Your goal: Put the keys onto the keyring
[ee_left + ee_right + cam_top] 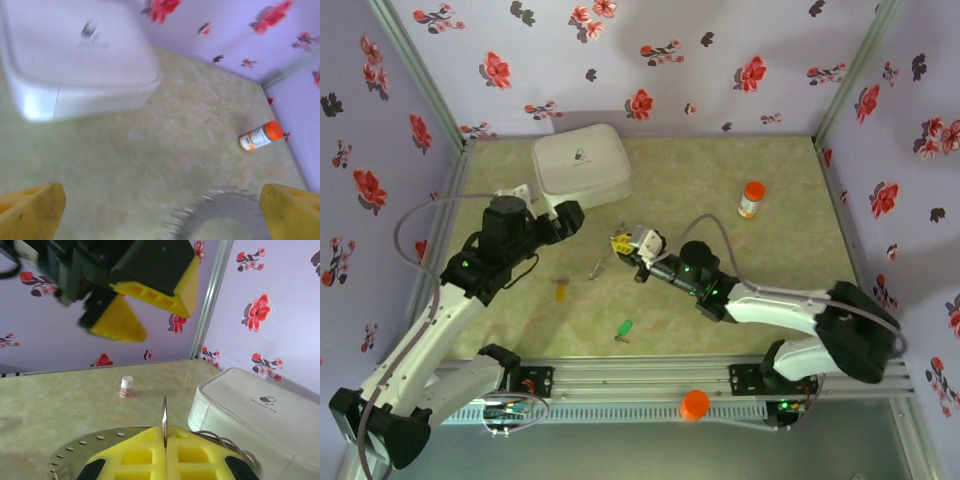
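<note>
My right gripper (623,243) (165,445) is shut on the keyring (164,415), a thin metal ring standing edge-on between the yellow pads (200,455). The left wrist view catches a blurred grey toothed ring (225,212) at its bottom edge, between the wide-apart yellow fingers (32,210). My left gripper (572,215) (162,217) is open and holds nothing, hanging just left of the right gripper, by the white box. The yellow-headed key (560,291) and the green-headed key (623,328) lie loose on the table, nearer the front edge.
A white rounded square box (580,162) (75,60) (250,410) stands at the back left. An orange-capped bottle (751,199) (261,136) sits at the back right. A small white bottle (126,386) stands beyond the ring. Flowered walls enclose the table.
</note>
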Available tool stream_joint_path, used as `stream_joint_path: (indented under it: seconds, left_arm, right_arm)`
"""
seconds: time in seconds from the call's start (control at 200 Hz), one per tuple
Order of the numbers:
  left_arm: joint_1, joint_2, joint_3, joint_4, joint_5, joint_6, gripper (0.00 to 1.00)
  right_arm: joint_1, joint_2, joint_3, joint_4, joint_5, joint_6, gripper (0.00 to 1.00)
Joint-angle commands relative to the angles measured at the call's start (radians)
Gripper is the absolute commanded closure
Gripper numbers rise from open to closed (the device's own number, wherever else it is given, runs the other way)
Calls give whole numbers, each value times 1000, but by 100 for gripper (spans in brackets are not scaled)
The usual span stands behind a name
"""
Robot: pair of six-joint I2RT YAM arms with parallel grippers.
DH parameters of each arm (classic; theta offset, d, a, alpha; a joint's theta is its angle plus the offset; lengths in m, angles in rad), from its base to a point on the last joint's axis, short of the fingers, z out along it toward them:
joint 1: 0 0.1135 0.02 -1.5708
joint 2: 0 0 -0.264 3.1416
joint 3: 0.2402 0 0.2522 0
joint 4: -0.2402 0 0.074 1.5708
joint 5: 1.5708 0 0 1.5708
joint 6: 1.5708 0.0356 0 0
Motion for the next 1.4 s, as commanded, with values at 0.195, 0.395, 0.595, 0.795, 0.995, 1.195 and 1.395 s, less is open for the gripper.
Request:
stream_joint_path:
  seconds: [0.195,0.395,0.595,0.795,0.995,1.195,1.395]
  left_arm:
    - [4,-62,-90,217,383,788,5]
    - [1,-86,-208,318,697,878,26]
    - [-12,-66,-219,371,844,892,43]
    - [-30,-50,-210,371,892,890,55]
    - [-64,-12,-193,365,908,892,65]
    - [-84,10,-180,381,908,900,72]
    - [-84,-11,-183,372,894,903,68]
  right_arm:
    - [-85,-165,99,-394,-215,-56,100]
    - [-86,-171,89,-331,-258,-55,100]
    - [-87,-177,40,-217,-340,-58,100]
    - [-86,-196,49,-239,-354,-65,100]
    - [-84,-198,42,-208,-368,-30,100]
    - [-79,-188,30,-182,-375,-16,100]
    - [-80,-203,29,-237,-360,-46,100]
